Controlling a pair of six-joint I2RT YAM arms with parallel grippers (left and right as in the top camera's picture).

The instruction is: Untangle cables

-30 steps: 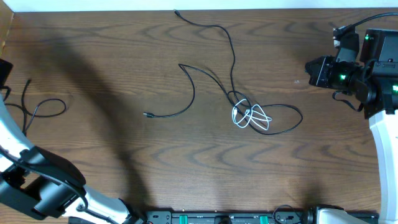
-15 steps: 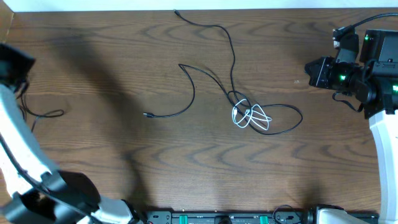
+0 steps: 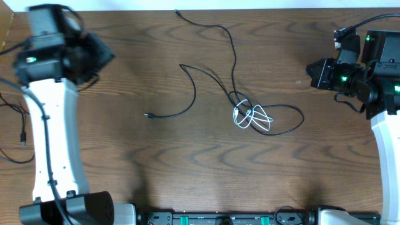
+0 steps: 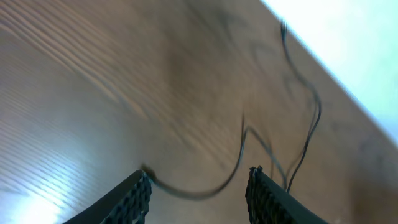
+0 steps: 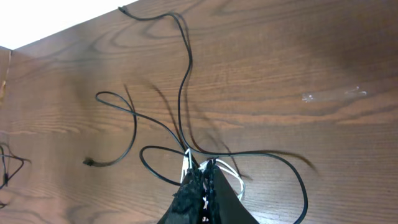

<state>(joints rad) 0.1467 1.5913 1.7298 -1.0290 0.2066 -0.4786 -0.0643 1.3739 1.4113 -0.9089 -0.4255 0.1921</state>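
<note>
Your left tool hangs partly open over the brown wooden table, touching nothing; the long black cable lies ahead. Your right tool is clenched, empty, well apart from the knotted short white cable and long black cable.

Cables heavily blurred, left wrist view
</note>
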